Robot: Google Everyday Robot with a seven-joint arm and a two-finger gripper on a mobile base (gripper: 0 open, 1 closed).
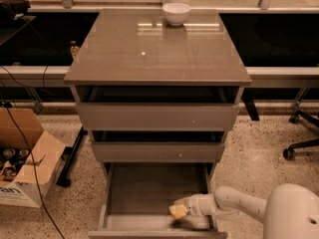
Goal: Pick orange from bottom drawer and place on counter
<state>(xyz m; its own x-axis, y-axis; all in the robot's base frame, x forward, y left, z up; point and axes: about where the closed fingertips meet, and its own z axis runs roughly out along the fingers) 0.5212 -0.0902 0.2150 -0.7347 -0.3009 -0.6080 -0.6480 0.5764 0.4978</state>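
Observation:
The bottom drawer is pulled open and shows a flat grey floor. My gripper reaches in from the right and sits low over the drawer floor near its front right corner, its white end pointing left. The orange shows at the gripper's tip; it is held between the fingers. The counter is the glossy grey-brown top of the cabinet, with light glare.
A white bowl stands at the back edge of the counter. The two upper drawers are slightly open. A cardboard box with cables sits on the floor at left. An office chair base is at right.

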